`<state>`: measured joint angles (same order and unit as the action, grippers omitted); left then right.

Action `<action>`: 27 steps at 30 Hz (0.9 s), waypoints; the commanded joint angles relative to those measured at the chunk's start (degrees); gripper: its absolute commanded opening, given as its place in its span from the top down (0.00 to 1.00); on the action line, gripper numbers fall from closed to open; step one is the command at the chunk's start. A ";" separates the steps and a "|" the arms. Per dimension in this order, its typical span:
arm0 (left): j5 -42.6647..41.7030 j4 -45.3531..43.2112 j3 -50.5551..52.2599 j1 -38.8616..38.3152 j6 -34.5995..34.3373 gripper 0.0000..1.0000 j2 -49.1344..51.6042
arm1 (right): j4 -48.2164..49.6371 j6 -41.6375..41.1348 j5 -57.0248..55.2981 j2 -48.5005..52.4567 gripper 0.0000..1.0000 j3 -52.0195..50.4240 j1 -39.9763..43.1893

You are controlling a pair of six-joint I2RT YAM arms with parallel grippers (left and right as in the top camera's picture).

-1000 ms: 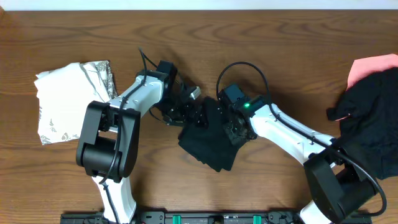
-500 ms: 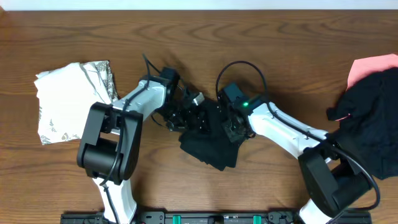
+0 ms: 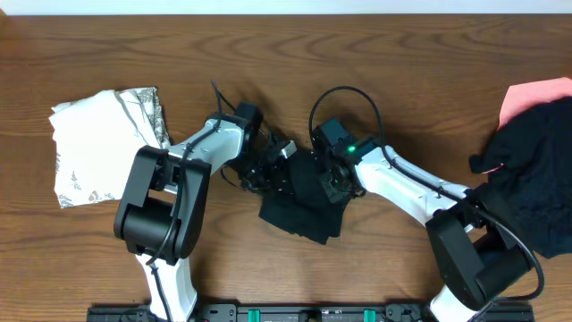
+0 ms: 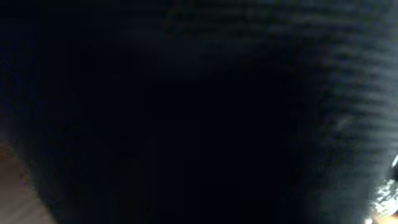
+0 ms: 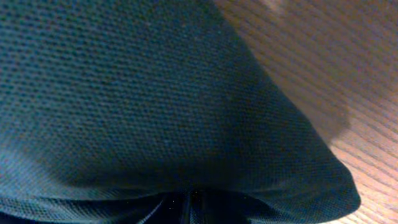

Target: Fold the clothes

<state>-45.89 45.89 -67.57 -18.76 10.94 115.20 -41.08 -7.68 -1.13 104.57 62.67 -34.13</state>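
One brown wooden table (image 3: 286, 54) carries four lots of cloth. Black fabric shows in two places: one crumpled black fabric garment (image 3: 299, 207) in the middle and one loose black fabric heap (image 3: 532, 188) at the right edge. How many garments that heap holds cannot be told. There is one pink fabric piece (image 3: 529, 97) and one folded white, grey-printed fabric garment (image 3: 94, 148). The white-and-black jointed robot arms number two: the left arm (image 3: 192, 152) and the right arm (image 3: 407, 186).
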 commanded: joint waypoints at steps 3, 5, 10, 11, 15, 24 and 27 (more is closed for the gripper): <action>1.33 0.35 0.70 -0.28 0.79 0.94 1.09 | 0.90 -1.01 -0.37 3.45 0.93 -0.87 0.57; 1.38 0.35 0.70 -0.28 -0.22 0.94 1.07 | 0.79 -0.98 -0.39 3.43 0.94 -0.87 0.59; 1.57 1.40 0.00 -0.28 -2.05 0.94 0.96 | -0.28 0.07 -1.84 2.91 0.96 -0.33 0.59; 1.66 1.88 -0.44 -0.28 -2.19 0.94 0.87 | -1.49 0.07 -2.69 2.27 0.96 0.31 0.59; 8.63 2.54 -2.34 -0.28 -7.72 0.94 -0.76 | -7.37 0.04 -6.73 -1.79 0.97 4.44 0.59; 23.74 2.47 -5.88 2.58 -14.73 0.94 -10.78 | -14.58 0.02 -10.88 -17.03 0.96 13.84 2.69; 24.61 2.49 -7.19 5.29 -14.69 0.94 -14.71 | -15.89 0.07 -10.91 -21.09 0.95 13.84 3.93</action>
<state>-26.06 48.23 -72.12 -15.94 -1.80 104.71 -55.94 -7.62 -10.37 85.91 76.36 -31.46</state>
